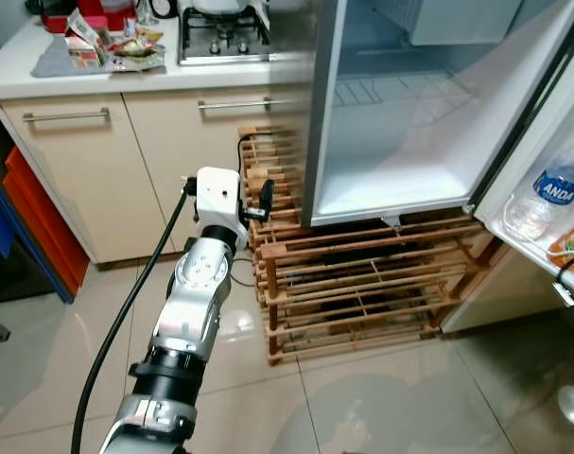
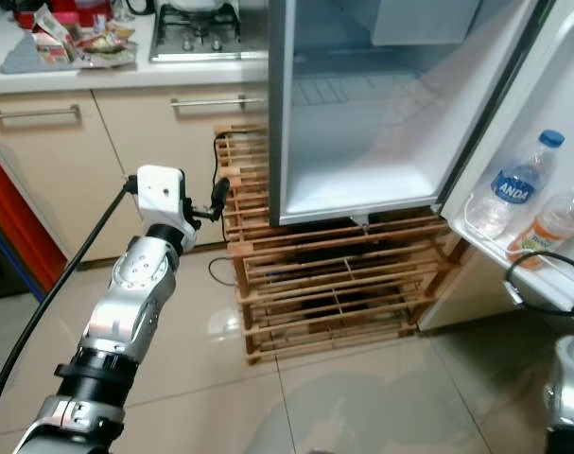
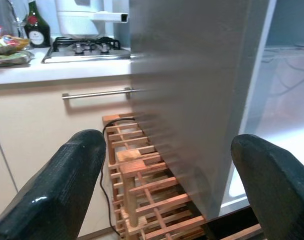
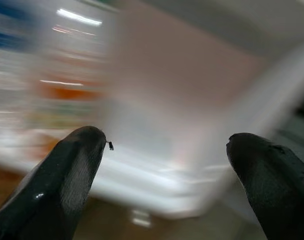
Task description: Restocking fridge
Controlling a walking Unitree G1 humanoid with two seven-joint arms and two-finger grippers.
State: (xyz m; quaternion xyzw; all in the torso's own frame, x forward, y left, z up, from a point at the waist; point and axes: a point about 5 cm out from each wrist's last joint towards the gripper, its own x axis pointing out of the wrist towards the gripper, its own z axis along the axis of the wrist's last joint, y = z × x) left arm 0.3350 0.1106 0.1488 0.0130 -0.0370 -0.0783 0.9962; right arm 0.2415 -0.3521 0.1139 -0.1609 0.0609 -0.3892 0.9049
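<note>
The fridge (image 1: 391, 180) stands open on a wooden rack (image 1: 362, 284), its inner shelves bare, its door (image 2: 551, 113) swung out at 3 o'clock. On the door shelf a water bottle (image 2: 509, 189) stands upright, with an orange bottle (image 2: 551, 225) just beside it toward 4 o'clock. The left end effector (image 3: 167, 165) hangs near the fridge's outer side wall at 9 o'clock of the cabinet, above the rack's edge, fingers (image 3: 76, 165) spread wide and released, grasping nothing. The right end effector (image 4: 167, 165) is also released, fingers (image 4: 71, 165) well apart, facing a blurred white door shelf. At 11 o'clock, the worktop (image 1: 41, 76) carries a hob (image 1: 220, 38) and snack packets (image 1: 107, 47).
</note>
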